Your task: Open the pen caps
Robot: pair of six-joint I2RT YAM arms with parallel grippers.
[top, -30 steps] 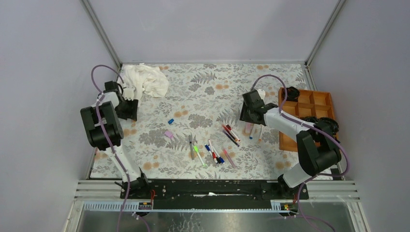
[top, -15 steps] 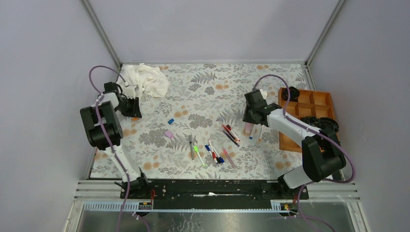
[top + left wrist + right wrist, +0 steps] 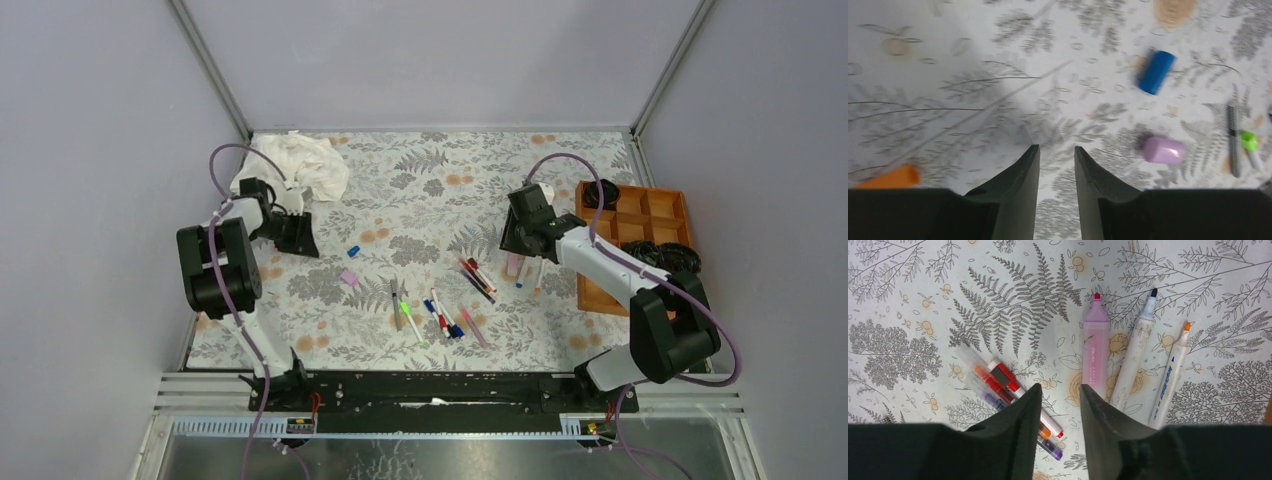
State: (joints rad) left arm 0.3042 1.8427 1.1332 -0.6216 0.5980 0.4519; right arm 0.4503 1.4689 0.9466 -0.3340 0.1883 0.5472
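The orange tray beside the pens holds black round objects.

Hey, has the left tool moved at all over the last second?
Yes. In the top view the left tool has shifted right, closing on the blue cap, which stayed put; it now sits below the white cloth.

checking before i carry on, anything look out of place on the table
Two loose caps, a blue cap and a lilac cap, lie by themselves away from the pens. A white cloth sits crumpled in the far left corner. Nothing looks spilled or broken.
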